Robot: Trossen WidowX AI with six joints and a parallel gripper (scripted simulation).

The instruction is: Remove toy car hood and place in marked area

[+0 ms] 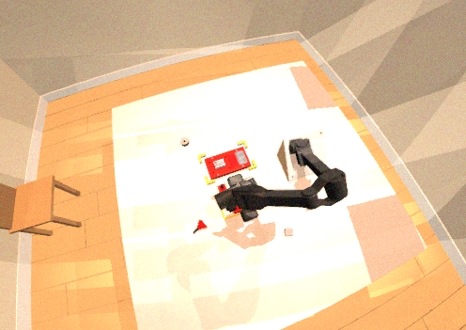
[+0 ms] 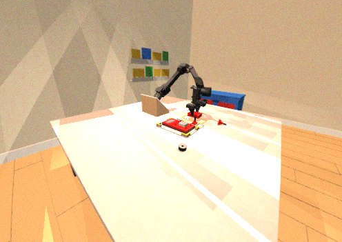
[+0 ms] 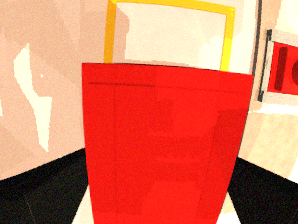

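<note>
The red hood (image 1: 238, 210) (image 2: 195, 115) (image 3: 167, 135) is a flat panel held between the fingers of my gripper (image 2: 195, 112) (image 3: 160, 159), which is shut on it. It hangs a little above the table, off the car. The marked area, a thin yellow outline (image 2: 205, 122) (image 3: 109, 35), lies below; its far part shows past the hood in the wrist view, and the hood hides the rest there. The red toy car (image 1: 228, 161) (image 2: 172, 123) lies beside the marked area, its white engine block uncovered, between yellow corner brackets (image 1: 242, 144) (image 2: 158, 124).
A small red block with a black peg (image 1: 222, 187) (image 2: 194, 122) stands between car and marked area. A red cone-like piece with a dark stem (image 1: 201, 225) (image 2: 220, 122), a dark-centred ring (image 1: 184, 142) (image 2: 182, 147), a small pinkish cube (image 1: 288, 232) and a tan wedge (image 1: 283, 161) (image 2: 149, 105) are around.
</note>
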